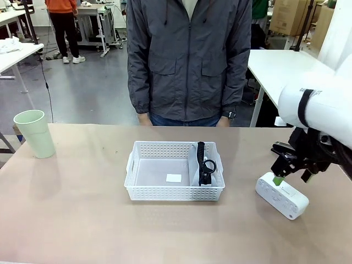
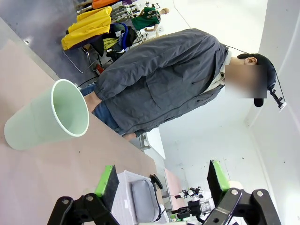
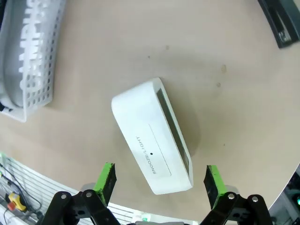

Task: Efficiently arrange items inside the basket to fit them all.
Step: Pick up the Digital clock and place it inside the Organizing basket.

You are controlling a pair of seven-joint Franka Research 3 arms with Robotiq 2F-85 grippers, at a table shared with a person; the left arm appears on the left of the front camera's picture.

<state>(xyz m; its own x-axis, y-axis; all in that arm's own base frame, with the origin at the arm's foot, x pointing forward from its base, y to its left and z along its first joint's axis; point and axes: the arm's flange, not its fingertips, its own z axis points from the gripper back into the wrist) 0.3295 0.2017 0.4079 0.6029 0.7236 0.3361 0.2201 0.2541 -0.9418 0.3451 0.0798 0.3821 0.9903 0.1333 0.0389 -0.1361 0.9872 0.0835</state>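
The right gripper (image 1: 293, 177) hangs spread wide directly over the white box (image 3: 152, 140), which lies on the table (image 1: 82, 220) just right of the basket (image 1: 170, 192). The box's long axis runs crosswise to the pad line (slightly skewed). The left gripper (image 2: 161, 183), also spread, is over by the cup (image 2: 47, 122)

Upper left of the right wrist view, the basket (image 3: 40, 70) runs off the edge, the pouch (image 3: 10, 79) behind its perforated wall blurred; a block (image 3: 281, 23) is clipped at upper right.
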